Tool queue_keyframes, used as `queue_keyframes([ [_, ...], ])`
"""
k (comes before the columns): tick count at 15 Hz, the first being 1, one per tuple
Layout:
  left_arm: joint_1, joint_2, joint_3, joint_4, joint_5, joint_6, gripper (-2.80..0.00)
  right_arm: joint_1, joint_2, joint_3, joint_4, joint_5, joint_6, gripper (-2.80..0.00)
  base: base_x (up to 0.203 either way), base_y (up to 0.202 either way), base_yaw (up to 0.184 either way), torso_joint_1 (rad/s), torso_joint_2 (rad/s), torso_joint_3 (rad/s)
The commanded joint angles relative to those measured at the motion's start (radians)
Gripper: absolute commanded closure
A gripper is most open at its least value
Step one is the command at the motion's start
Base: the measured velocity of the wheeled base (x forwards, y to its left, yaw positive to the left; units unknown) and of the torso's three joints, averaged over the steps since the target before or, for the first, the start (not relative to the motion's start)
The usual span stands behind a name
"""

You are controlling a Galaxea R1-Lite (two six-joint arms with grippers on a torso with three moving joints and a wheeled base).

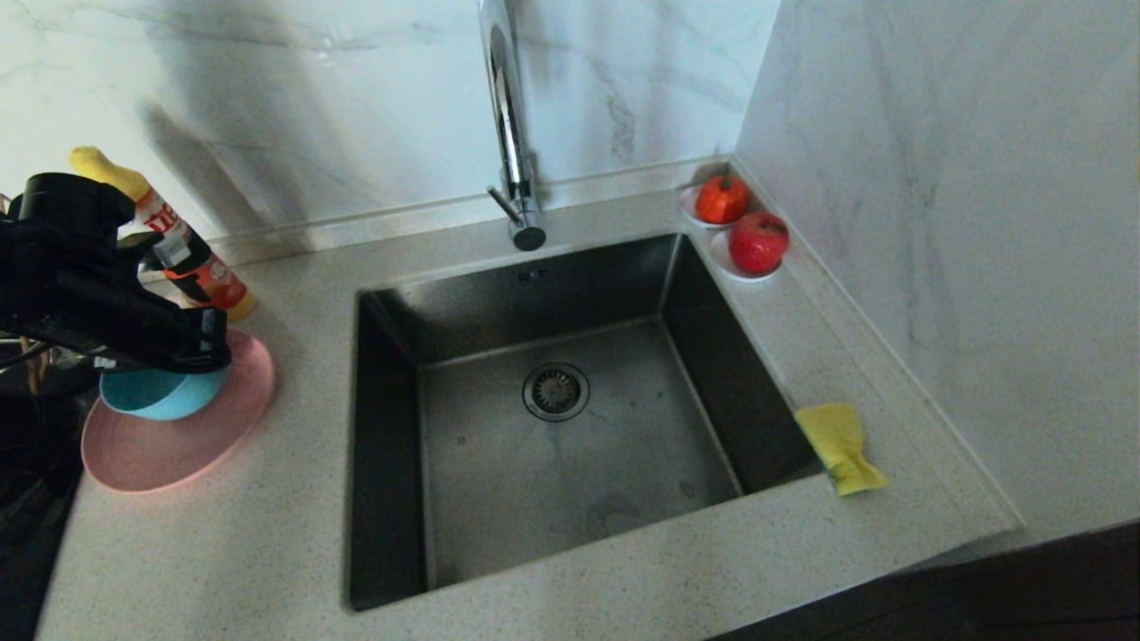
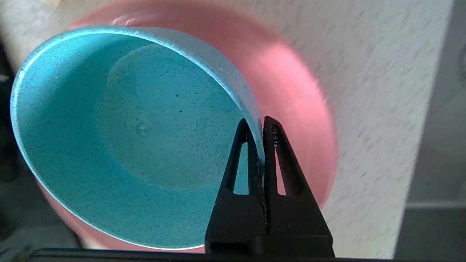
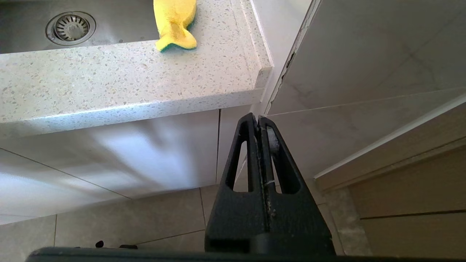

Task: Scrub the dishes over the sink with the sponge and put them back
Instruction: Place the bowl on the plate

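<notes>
Blue bowl (image 2: 120, 138) hanging tipped just above the pink plate (image 2: 291, 120), on the left of the sink (image 1: 552, 427). Left tool (image 2: 259, 125) pinching the bowl's rim tight, one finger inside the wall, one outside. Nothing lying in the bowl. Pink plate (image 1: 151, 454) sitting flat on the tabletop (image 1: 267, 552) under the bowl (image 1: 160, 393), its near edge reaching close to the tabletop's left front edge. Black arm covering the top of the bowl in the head view. Orange bottle with a yellow cap (image 1: 191, 258) standing just behind the plate, near the back wall.

Lots of bare tabletop lying between the plate and the sink. Sink sitting wide open and deep, with only the round drain (image 1: 556, 391) in the middle. Tall shiny tap (image 1: 512, 133) rising behind it, its spout hanging over the back rim.

Yellow sponge (image 1: 840, 448) lying on the narrow strip of tabletop to the right of the sink, one end poking over the sink's rim, its green side facing down in the right wrist view (image 3: 174, 23). Wall standing close beside it. Two red fruits (image 1: 759, 241) sitting on small white saucers in the far right corner.

Right tool (image 3: 259, 122) hanging above tabletop height, just out past the front edge, over the floor, pressed together and holding nothing, well apart from the sponge.
</notes>
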Motion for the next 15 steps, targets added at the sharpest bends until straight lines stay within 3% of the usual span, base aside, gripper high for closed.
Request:
queue_keyframes([
  [1, 0.002, -0.022, 0.012, 0.018, 0.002, 0.022, 0.00, 0.000, 0.002, 0.000, 0.000, 0.000, -0.001, 0.00, 0.000, 0.000, 0.000, 0.000, 0.00, 0.000],
  [4, 0.001, -0.022, 0.056, 0.019, 0.019, 0.056, 0.00, 0.000, 0.002, 0.000, 0.000, 0.000, -0.001, 0.00, 0.000, 0.000, 0.000, 0.000, 0.00, 0.000],
  [10, 0.002, -0.013, 0.057, 0.009, 0.024, 0.060, 0.00, 0.000, 0.002, 0.000, 0.000, 0.000, -0.001, 0.00, 0.000, 0.000, 0.000, 0.000, 0.00, 0.000],
  [11, 0.001, -0.014, 0.053, 0.009, 0.024, 0.059, -2.80, 0.000, 0.002, 0.000, 0.000, 0.000, -0.001, 0.00, 0.000, 0.000, 0.000, 0.000, 0.00, 0.000],
  [15, 0.002, -0.022, 0.052, 0.012, 0.022, 0.053, -2.80, 0.000, 0.002, 0.000, 0.000, 0.000, -0.001, 0.00, 0.000, 0.000, 0.000, 0.000, 0.00, 0.000],
])
